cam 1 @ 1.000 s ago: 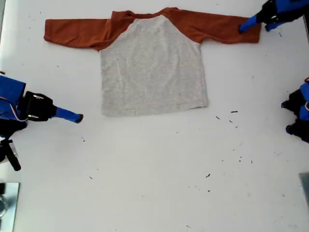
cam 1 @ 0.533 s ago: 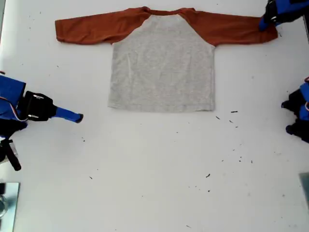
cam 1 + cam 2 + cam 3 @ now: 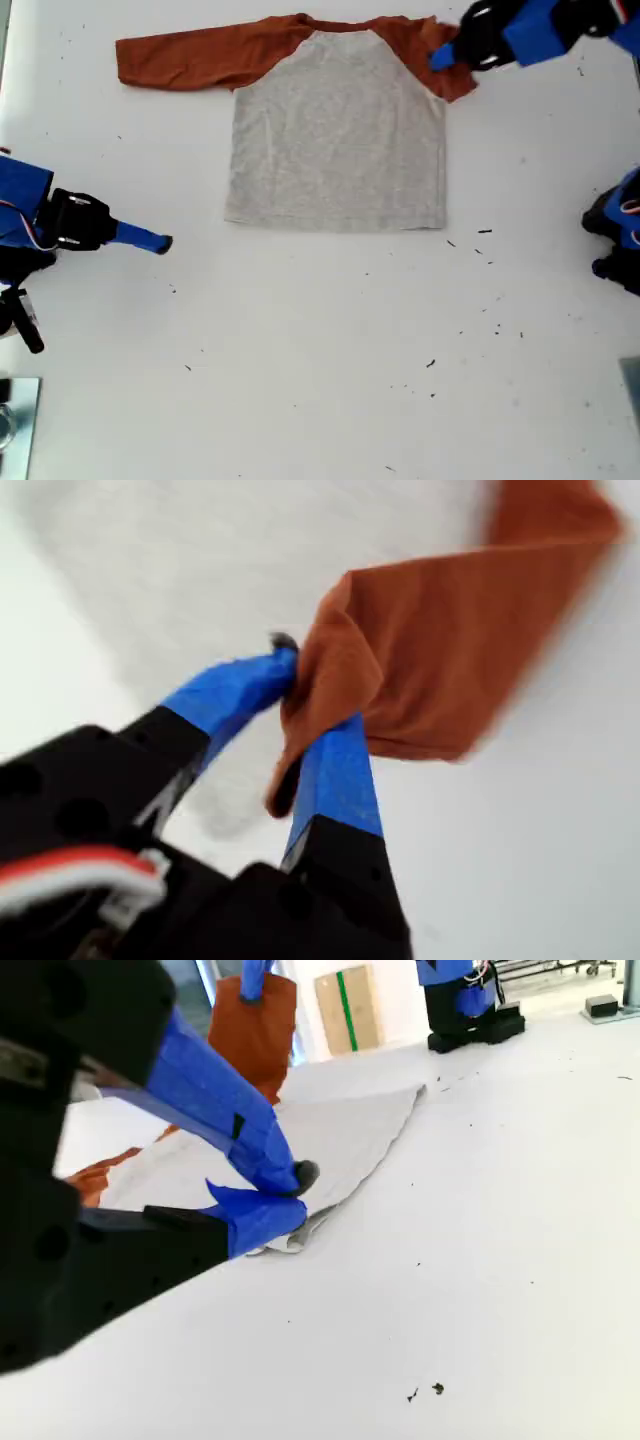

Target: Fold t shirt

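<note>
Table (image 3: 330,380): white surface, scattered with small dark specks towards the exterior view's lower right.
T shirt (image 3: 335,140): lies flat at the top centre of the exterior view, grey body spread, hem nearest the camera. It sits where it did half a second ago, having slid towards the exterior view's right in the half second before that.
Sleeve at the exterior view's right (image 3: 440,55): a moment ago stretched out flat; now lifted and carried inward to the shoulder, bunched. Judged the first fold under way, not yet laid down.
Sleeve at the exterior view's left (image 3: 200,58): extended and unfolded.
My first gripper (image 3: 315,705): jaws clenched on the orange sleeve cuff (image 3: 330,680), cloth hanging from them.
My second gripper (image 3: 280,1195): unmoved at the exterior view's left edge, off the cloth near the hem corner; jaws nearly together, nothing between them.
Obstructions: none on the shirt; a base at the exterior view's right edge stands well apart.
</note>
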Controlling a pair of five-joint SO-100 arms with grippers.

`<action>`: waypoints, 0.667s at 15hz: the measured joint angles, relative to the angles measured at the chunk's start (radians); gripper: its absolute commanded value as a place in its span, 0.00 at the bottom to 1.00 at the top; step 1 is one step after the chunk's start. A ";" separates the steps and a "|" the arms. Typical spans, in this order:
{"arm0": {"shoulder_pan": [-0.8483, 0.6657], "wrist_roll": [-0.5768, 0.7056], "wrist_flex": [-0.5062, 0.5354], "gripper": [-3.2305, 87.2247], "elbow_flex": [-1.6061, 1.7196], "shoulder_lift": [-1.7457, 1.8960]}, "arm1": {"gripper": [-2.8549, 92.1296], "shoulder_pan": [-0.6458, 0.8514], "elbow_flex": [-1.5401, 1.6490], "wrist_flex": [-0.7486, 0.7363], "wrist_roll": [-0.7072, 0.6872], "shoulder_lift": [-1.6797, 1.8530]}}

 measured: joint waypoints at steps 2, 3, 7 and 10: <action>0.000 0.000 0.000 0.03 0.000 0.000 | 0.29 -0.222 -0.276 0.028 0.075 -0.163; 0.000 0.000 0.000 0.03 0.000 0.000 | 0.28 -0.261 -0.367 0.060 0.078 -0.161; 0.000 0.000 0.000 0.03 0.000 0.000 | 0.16 -0.143 -0.020 0.094 0.141 0.176; 0.000 0.000 0.000 0.04 0.000 0.000 | 0.07 -0.058 0.597 0.086 0.238 0.554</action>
